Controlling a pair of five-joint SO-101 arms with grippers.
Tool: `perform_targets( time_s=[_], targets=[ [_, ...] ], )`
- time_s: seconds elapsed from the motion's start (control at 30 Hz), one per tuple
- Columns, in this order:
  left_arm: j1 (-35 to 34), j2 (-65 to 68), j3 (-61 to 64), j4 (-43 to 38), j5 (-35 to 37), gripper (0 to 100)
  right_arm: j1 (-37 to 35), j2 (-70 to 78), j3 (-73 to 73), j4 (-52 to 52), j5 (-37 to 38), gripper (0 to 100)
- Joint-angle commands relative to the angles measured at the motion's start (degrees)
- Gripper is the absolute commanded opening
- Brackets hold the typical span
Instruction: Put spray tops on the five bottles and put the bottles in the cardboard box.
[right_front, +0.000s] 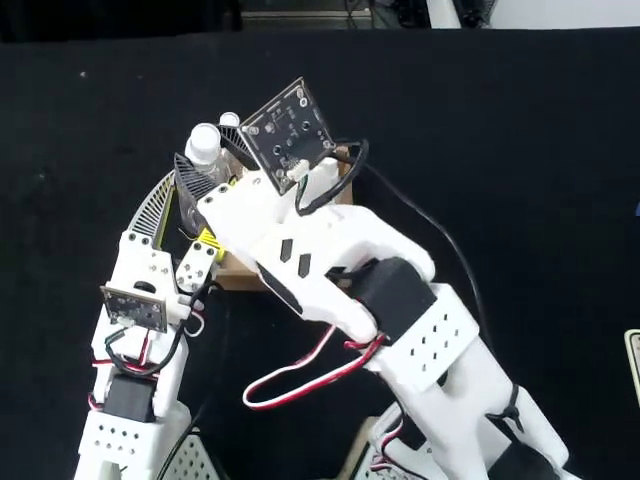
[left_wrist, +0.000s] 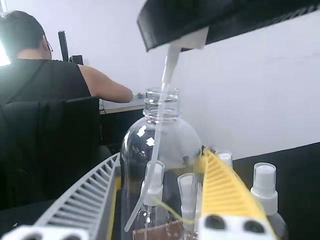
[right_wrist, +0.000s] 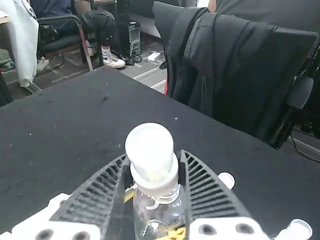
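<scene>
A clear bottle (left_wrist: 150, 150) with an open neck stands upright in my left gripper (left_wrist: 160, 160), which is shut on it with one grey and one yellow finger. My right gripper (right_wrist: 152, 160) is shut on a white spray top (right_wrist: 150, 150) above that bottle (right_wrist: 155, 215). The top's dip tube (left_wrist: 161, 115) hangs down through the neck, and its head (left_wrist: 192, 39) sits a little above the rim under the black fingers (left_wrist: 225, 20). In the high view the spray top (right_front: 205, 142) is off the back left corner of the cardboard box (right_front: 235, 272), with both grippers meeting there.
Several bottles with white spray tops (left_wrist: 263, 182) stand behind the held bottle, above the box edge (left_wrist: 160, 232). Two more caps (right_wrist: 226, 179) show below my right gripper. The right arm (right_front: 330, 260) crosses over the box. Black tabletop (right_front: 500, 150) surrounds it.
</scene>
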Motion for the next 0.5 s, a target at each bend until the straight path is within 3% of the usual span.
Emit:
perform_targets(
  time_s=[0.0,0.27,0.47],
  targets=[
    [0.4,-0.7,1.27,-1.14,0.18,11,-1.58,0.04,-4.53,0.53,1.23,10.3],
    [0.4,-0.7,1.27,-1.14,0.18,11,-1.58,0.31,-4.62,0.79,1.05,20.9],
    [0.4,-0.7,1.27,-1.14,0.18,11,-1.32,-0.4,-5.05,0.88,0.97,18.3]
  ],
)
